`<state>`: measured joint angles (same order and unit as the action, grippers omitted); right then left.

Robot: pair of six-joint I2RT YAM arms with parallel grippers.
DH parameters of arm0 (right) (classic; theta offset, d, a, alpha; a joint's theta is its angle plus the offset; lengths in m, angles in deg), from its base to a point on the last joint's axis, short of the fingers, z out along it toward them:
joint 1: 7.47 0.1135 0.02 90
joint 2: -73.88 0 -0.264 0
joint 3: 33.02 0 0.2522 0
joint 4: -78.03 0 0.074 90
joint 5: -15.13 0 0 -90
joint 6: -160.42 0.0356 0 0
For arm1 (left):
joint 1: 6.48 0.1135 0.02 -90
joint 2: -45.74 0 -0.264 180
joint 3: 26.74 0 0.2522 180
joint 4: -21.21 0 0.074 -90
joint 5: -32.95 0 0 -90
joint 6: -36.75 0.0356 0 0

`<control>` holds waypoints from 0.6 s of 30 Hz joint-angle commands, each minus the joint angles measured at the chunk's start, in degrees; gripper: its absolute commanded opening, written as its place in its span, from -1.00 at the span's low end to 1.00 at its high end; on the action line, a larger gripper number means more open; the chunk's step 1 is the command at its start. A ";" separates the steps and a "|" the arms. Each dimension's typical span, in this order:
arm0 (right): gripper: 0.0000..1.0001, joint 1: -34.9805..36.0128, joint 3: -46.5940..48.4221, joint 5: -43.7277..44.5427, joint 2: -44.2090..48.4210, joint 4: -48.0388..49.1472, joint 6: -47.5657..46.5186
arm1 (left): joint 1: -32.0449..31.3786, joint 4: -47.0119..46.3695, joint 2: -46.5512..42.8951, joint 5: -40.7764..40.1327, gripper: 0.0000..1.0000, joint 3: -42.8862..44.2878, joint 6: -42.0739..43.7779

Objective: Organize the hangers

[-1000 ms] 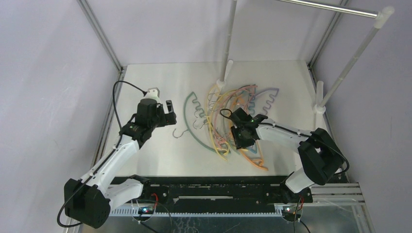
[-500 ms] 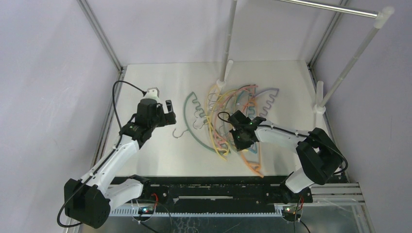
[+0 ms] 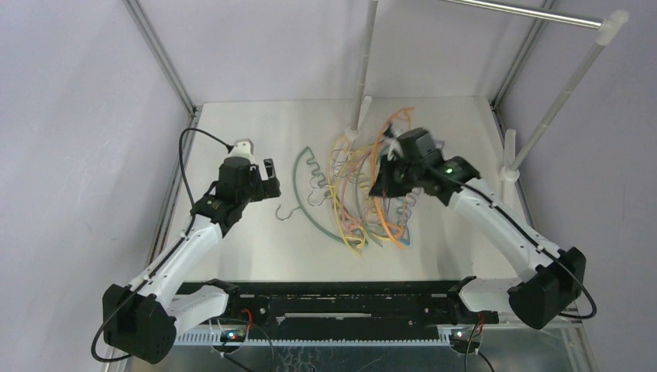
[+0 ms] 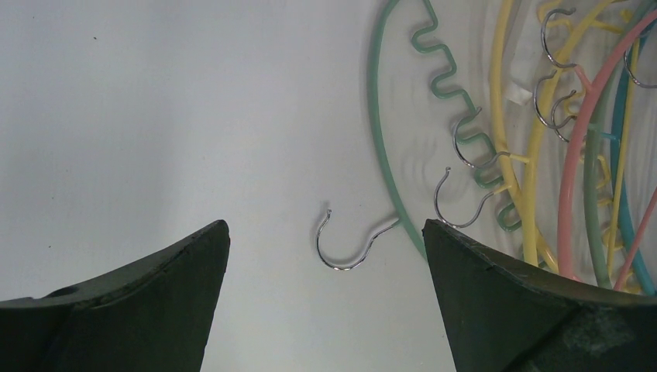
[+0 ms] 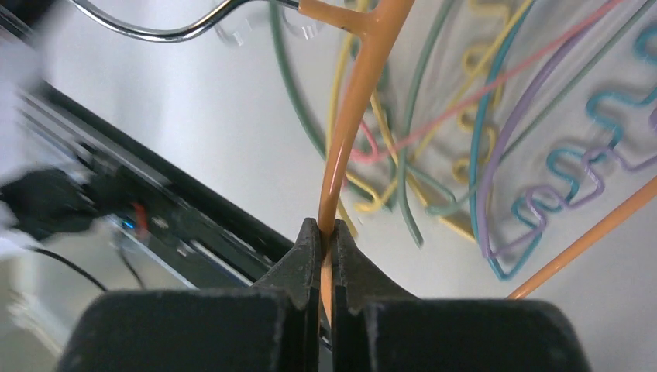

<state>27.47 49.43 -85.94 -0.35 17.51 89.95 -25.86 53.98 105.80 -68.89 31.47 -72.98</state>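
Several hangers lie in a tangled pile mid-table: green, yellow, pink, teal and pale purple. My right gripper is shut on the orange hanger and holds it tilted above the pile. The right wrist view shows the jaws pinching the orange hanger's thin arm, its metal hook at the top. My left gripper is open and empty, left of the pile. In the left wrist view it frames the green hanger's hook.
A white-and-metal rack stands at the back: one pole with its foot next to the pile, a slanted pole at the right, and a metal bar on top. The table's front edge lies near the arm bases.
My right gripper has risen and moved back, lifting the orange hanger off the table. The left arm has not moved.
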 commanded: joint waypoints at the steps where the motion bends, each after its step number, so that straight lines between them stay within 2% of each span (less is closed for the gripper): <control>1: -1.00 -9.38 4.92 -9.37 3.86 10.78 7.56 | -0.19 -2.26 0.01 -0.37 0.99 1.42 -0.49; 5: -1.00 -15.21 7.07 -12.39 3.92 28.65 15.23 | -0.18 -2.39 0.53 0.03 0.99 1.97 0.13; 9: -1.00 -18.32 13.93 -13.65 -1.35 40.70 19.96 | -0.20 -1.58 1.76 0.97 0.99 3.83 1.01; 14: -1.00 -22.17 22.25 -17.92 -10.44 53.55 29.07 | -0.15 -1.25 1.72 0.23 0.99 5.04 1.59; 18: -1.00 -22.61 30.22 -18.43 -16.58 55.57 31.04 | -0.13 -1.19 1.26 -0.24 0.99 4.23 1.54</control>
<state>5.59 72.10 -101.81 -13.01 61.81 115.72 -25.86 53.61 107.98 -68.54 33.02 -72.67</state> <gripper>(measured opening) 0.026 0.995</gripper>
